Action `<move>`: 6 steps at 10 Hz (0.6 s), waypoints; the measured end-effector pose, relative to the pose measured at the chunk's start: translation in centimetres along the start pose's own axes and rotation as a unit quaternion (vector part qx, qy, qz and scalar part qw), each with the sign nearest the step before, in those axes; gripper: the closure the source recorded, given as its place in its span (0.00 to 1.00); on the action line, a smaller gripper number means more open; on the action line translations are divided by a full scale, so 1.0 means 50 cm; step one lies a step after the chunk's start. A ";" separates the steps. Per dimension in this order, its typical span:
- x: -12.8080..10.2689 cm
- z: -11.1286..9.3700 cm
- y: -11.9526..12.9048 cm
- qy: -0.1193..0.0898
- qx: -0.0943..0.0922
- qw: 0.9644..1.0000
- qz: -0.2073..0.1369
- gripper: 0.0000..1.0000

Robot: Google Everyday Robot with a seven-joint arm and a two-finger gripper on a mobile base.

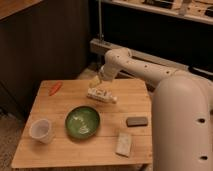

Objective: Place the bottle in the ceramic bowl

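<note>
The small cream-white plastic bottle (101, 94) lies on its side near the wooden table's (140, 145) far edge. The gripper (95, 81) hangs just above its left end, and its grip cannot be told. The glossy dark-green ceramic bowl (82, 121) sits mid-table.

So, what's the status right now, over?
Gripper just above bottle. Bottle lying on table, behind ceramic bowl, not in it. Nothing between them.
</note>
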 end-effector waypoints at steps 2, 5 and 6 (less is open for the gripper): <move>0.007 0.032 -0.009 -0.001 0.004 1.000 0.001 0.20; 0.006 0.047 -0.011 -0.003 0.010 1.000 0.001 0.20; 0.006 0.055 -0.010 -0.003 0.012 1.000 0.000 0.20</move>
